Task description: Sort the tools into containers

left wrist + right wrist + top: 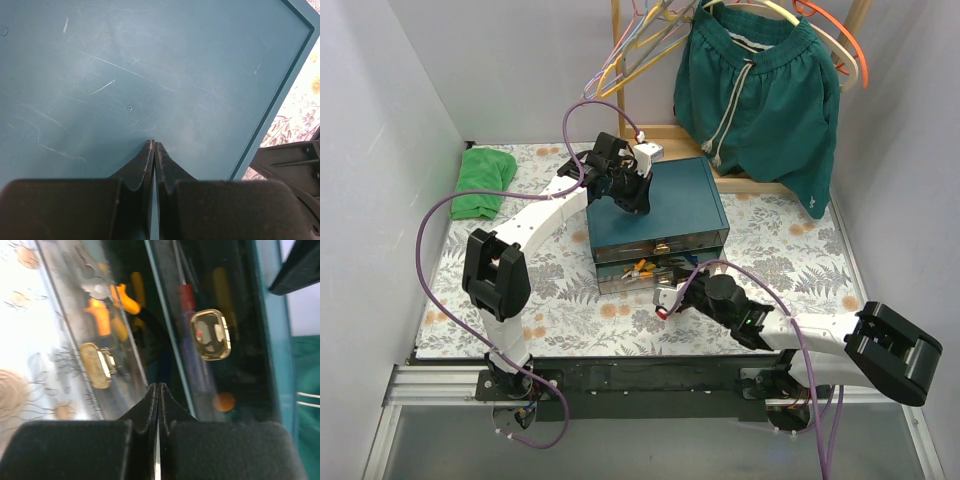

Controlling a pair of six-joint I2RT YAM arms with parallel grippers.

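Left hand (154,145): fingers pressed together, tips on the teal box (150,65) lid; bear down so the box cannot slide.
Pliers (102,315): orange-handled, lying in the lower drawer (620,278), which juts out slightly.
Right hand (158,386): pressed together, empty, near the brass pulls (211,334); push the lower front squarely and slowly.

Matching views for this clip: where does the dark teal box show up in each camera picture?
Top external: the teal box sits mid-frame.
Left wrist: its scratched lid fills nearly the whole picture.
Right wrist: mainly its drawer fronts and two brass pulls, across the middle.
Shared landmark: the floral tablecloth, visible in all three.
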